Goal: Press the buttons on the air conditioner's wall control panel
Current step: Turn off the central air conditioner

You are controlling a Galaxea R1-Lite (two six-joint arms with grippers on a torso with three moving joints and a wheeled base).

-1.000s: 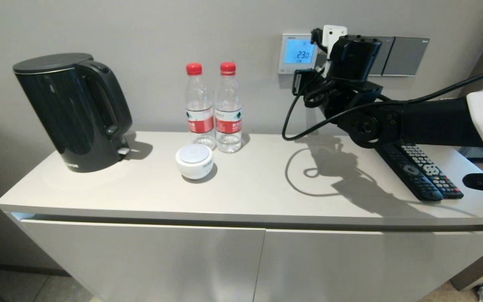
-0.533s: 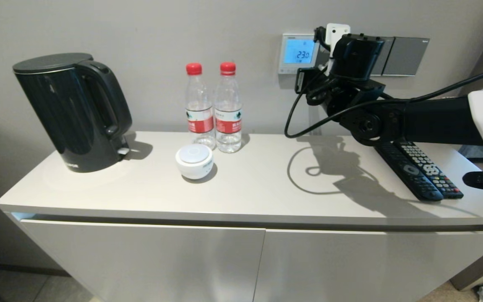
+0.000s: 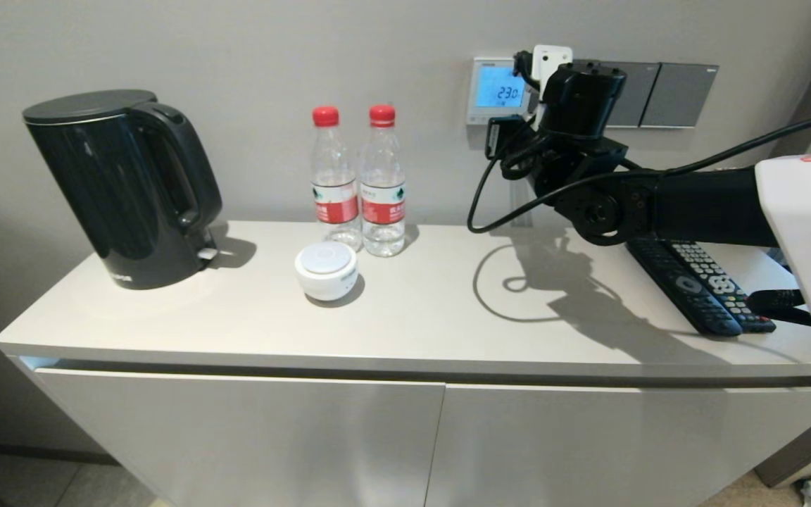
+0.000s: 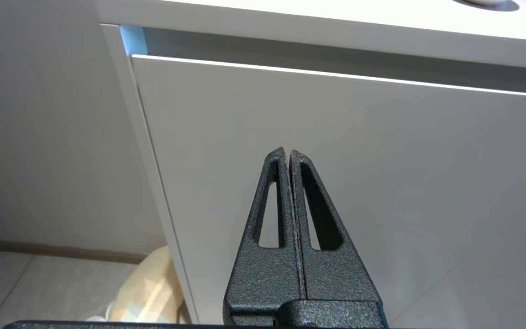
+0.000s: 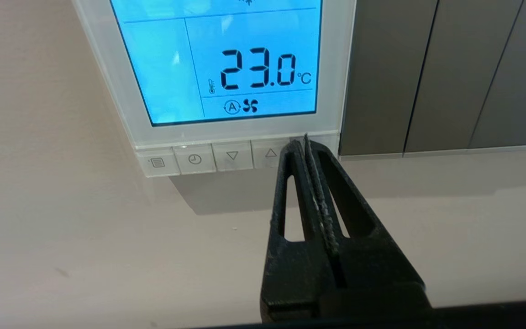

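Note:
The air conditioner's wall control panel (image 3: 497, 90) is a white-framed square on the wall; its screen (image 5: 226, 59) is lit pale blue and reads 23.0 °C. The buttons (image 5: 213, 157) run along its bottom edge: menu, clock, down arrow and up arrow (image 5: 270, 153) show. My right gripper (image 5: 302, 139) is shut and empty. Its tips lie over the key at the right end of the row and hide it; I cannot tell whether they touch. In the head view my right wrist (image 3: 578, 91) covers the panel's right edge. My left gripper (image 4: 288, 151) is shut and empty, low in front of the cabinet door.
Dark grey switch plates (image 3: 676, 95) adjoin the panel on the right, also in the right wrist view (image 5: 427, 73). On the cabinet top (image 3: 412, 317) stand a black kettle (image 3: 120, 186), two water bottles (image 3: 360, 179), a white round device (image 3: 326, 270) and two black remotes (image 3: 701, 285) under my right arm.
My right arm first shifted slightly right and up, then moved left toward the panel, nearer the wall. The screen reads 23.0 throughout. Nothing else moved.

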